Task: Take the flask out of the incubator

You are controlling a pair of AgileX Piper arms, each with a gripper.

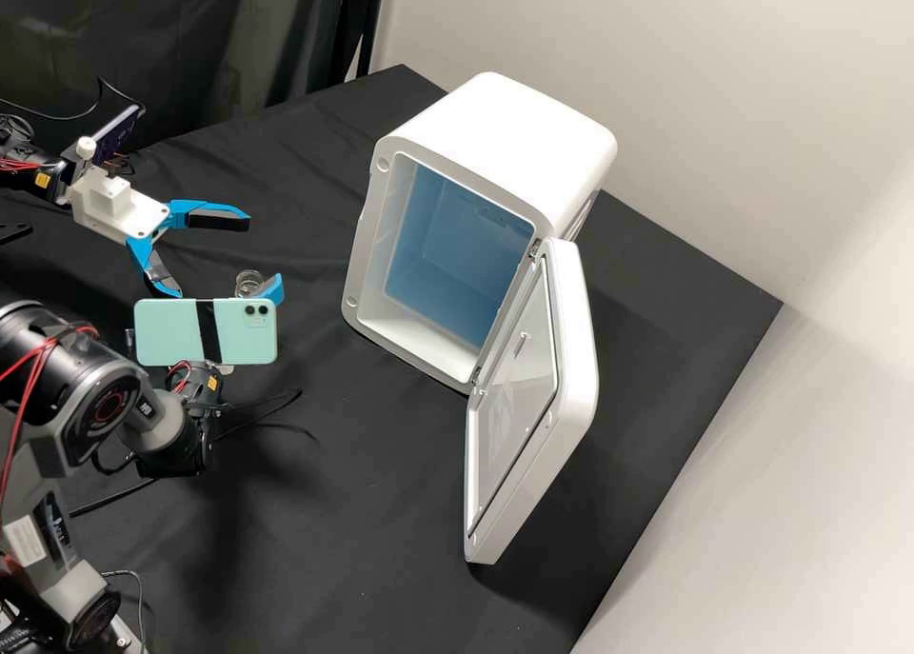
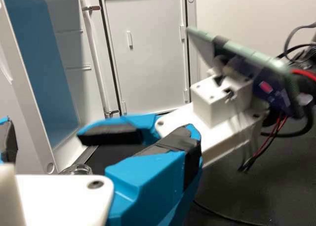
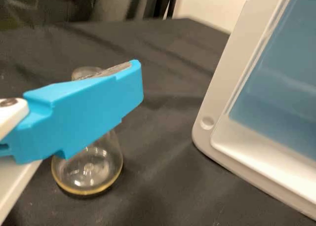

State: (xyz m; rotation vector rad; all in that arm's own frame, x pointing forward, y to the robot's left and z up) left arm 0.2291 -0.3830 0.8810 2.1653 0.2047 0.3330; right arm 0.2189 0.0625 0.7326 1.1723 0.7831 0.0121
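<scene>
1. The flask stands upright on the bench, outside the incubator and just off its open front. By that, the taking-out looks all but done; what remains is to leave the flask standing safely.
2. The right gripper is at the flask's neck. It is released, not clenched on the glass.
3. The retreat should go straight up or straight back from the neck, not sideways. The flask is narrow above and wide below, so a knock high up would tip it most easily.
4. The phone rides on the right arm just beside the flask; watch that it does not sweep the flask's mouth as the arm goes.
5. The left gripper hangs near, fingers spread wide and grasping nothing. It is best kept still until the right arm is away, since the two are close together.
6. The incubator's blue chamber has nothing in it, and its door stands wide open on the far side from the flask, well apart from both arms.
</scene>
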